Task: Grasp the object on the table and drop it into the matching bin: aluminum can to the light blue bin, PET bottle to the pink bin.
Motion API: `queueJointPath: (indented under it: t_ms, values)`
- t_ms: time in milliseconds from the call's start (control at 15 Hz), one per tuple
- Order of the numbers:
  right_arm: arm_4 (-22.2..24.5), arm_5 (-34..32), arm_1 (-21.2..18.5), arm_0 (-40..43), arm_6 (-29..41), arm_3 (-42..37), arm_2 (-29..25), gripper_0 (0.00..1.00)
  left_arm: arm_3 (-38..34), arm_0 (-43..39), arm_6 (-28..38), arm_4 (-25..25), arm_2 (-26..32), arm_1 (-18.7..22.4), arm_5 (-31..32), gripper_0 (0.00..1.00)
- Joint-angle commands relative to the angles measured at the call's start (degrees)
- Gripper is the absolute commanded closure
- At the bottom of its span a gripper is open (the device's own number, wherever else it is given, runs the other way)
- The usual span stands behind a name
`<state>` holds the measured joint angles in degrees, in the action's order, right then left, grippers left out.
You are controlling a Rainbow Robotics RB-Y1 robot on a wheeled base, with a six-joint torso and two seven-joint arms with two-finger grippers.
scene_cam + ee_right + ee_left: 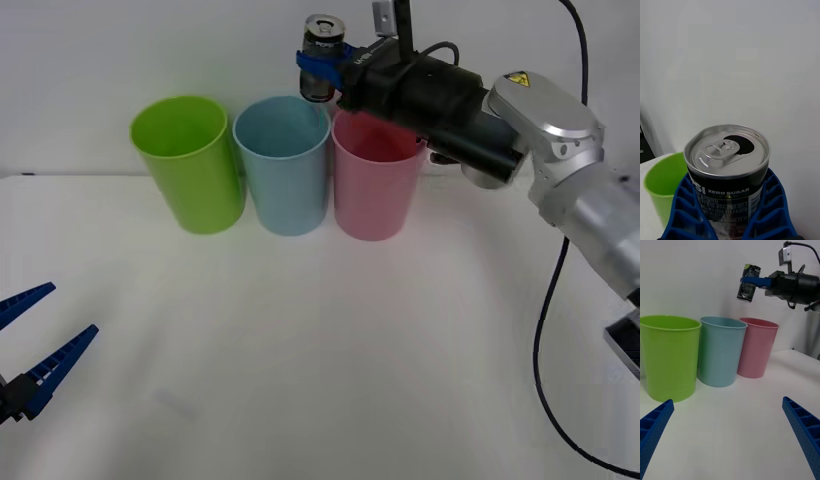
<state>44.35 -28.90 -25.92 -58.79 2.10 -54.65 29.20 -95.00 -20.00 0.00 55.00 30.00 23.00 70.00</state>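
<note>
Right gripper (pixel 322 62) pinching aluminum can (pixel 322 57), blue ribbed fingers (pixel 769 208) pressed on dark printed sides. Can held aloft, roughly upright, pull-tab top opened, above far right rim of light blue bin (pixel 283 165), near gap to pink bin (pixel 376 178). Three bins in row at far side of table (pixel 320 340): lime green bin (pixel 189 163) left, light blue middle, pink right, sides nearly touching. Left gripper (pixel 25 345) well above table at near left, fingers spread wide, nothing between them.
</note>
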Motion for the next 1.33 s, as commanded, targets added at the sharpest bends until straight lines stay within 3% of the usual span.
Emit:
queueJointPath:
  t_ms: [67,400,1200,1267,1333]
  values:
    - [0.0,-0.5,4.3,-5.5,0.0,8.3,1.5,1.00,0.0,0.0,0.0,0.0,0.0,0.0,0.0,0.00]
    - [0.0,-0.5,8.3,-9.1,0.1,12.9,3.6,1.00,0.0,0.0,0.0,0.0,0.0,0.0,0.0,0.00]
    - [0.3,1.0,8.2,-9.1,-1.7,12.9,4.1,0.99,0.0,0.0,0.0,0.0,0.0,0.0,0.0,0.00]
    - [0.3,1.3,8.2,-9.1,-2.2,12.9,4.1,0.41,0.0,0.0,0.0,0.0,0.0,0.0,0.0,0.00]
    - [0.3,1.4,8.2,-9.1,-2.5,12.9,4.1,0.00,0.0,0.0,0.0,0.0,0.0,0.0,0.0,0.00]
